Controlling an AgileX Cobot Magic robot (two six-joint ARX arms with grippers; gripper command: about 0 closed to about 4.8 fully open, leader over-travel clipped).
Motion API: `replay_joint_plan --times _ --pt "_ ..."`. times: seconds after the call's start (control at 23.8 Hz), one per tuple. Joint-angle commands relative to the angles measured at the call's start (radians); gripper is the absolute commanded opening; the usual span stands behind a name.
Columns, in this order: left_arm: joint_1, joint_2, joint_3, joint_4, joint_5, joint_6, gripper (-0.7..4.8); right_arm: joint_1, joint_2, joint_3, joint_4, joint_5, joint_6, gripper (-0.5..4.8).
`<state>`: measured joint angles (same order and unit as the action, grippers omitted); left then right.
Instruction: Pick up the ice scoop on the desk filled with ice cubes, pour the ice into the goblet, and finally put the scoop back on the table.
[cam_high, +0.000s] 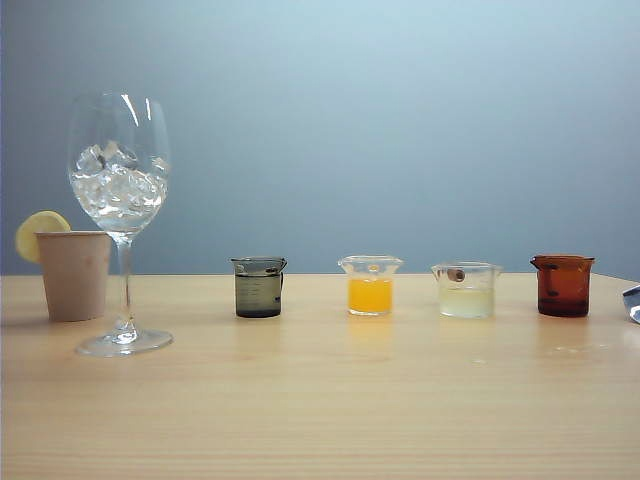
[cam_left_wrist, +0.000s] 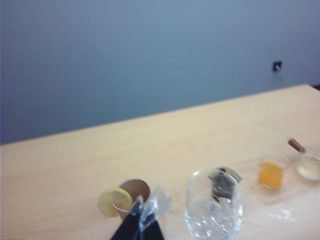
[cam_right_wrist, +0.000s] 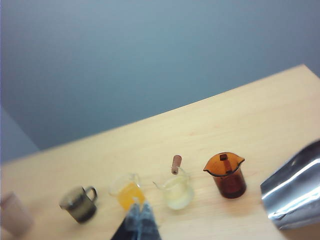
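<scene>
We see the shiny silver metal ice scoop (cam_right_wrist: 292, 192) lying on the pale wood table (cam_high: 330, 400) at far right. Clear ice cubes (cam_high: 117, 190) fill the tall stemmed goblet (cam_high: 119, 220) at left. Both the left gripper (cam_left_wrist: 141, 222) and right gripper (cam_right_wrist: 140, 220) are clenched, holding nothing.

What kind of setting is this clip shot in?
Probably a staged drink-mixing bench in a lab, not a real bar: a bare pale wood table against a plain blue-grey wall, a goblet holding ice cubes, and a row of small beakers with coloured liquids, such as the orange one.

Paper cup (cam_high: 74, 275) with lemon slice (cam_high: 40, 232); four beakers (cam_high: 370, 286).
</scene>
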<state>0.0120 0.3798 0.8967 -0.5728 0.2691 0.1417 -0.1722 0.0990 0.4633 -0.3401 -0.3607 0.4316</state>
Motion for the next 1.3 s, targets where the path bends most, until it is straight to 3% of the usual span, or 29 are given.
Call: replay_joint_plan --times 0.04,0.17,0.5,0.97,1.3 --pt "0.017 -0.065 -0.041 0.007 -0.006 0.000 -0.05 0.115 0.000 0.002 0.000 0.185 -0.185 -0.09" --pt "0.018 -0.154 -0.124 0.006 -0.001 0.000 -0.05 0.187 0.001 -0.017 0.012 0.332 -0.252 -0.09" --pt "0.018 -0.371 -0.419 0.005 -0.001 0.000 -0.05 0.217 0.001 -0.308 0.367 0.334 -0.290 -0.09" --pt "0.016 -0.378 -0.752 -0.024 0.000 0.000 -0.05 0.217 0.000 -0.390 0.314 0.333 -0.290 -0.06" --pt "0.016 -0.378 -0.837 0.239 0.001 0.003 -0.05 0.215 -0.065 -0.423 0.326 0.336 -0.290 -0.06"
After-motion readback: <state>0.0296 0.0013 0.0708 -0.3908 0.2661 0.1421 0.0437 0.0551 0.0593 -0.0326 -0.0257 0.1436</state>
